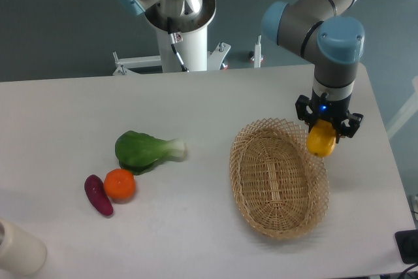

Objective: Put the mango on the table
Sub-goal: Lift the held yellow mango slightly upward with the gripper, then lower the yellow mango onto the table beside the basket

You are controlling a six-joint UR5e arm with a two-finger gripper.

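The mango [321,142] is a small yellow oblong fruit held in my gripper [324,136] at the right side of the white table [196,102]. The gripper points down and is shut on the mango's upper part. The mango hangs just above the right rim of the wicker basket [279,178], over the edge between the basket and the bare tabletop. The fingertips are mostly hidden behind the mango.
A green leafy vegetable [145,150], a round orange [119,184] and a purple eggplant [98,195] lie at the left centre. A white cylinder [19,249] stands at the front left corner. The arm's base [183,24] stands behind the table's far edge.
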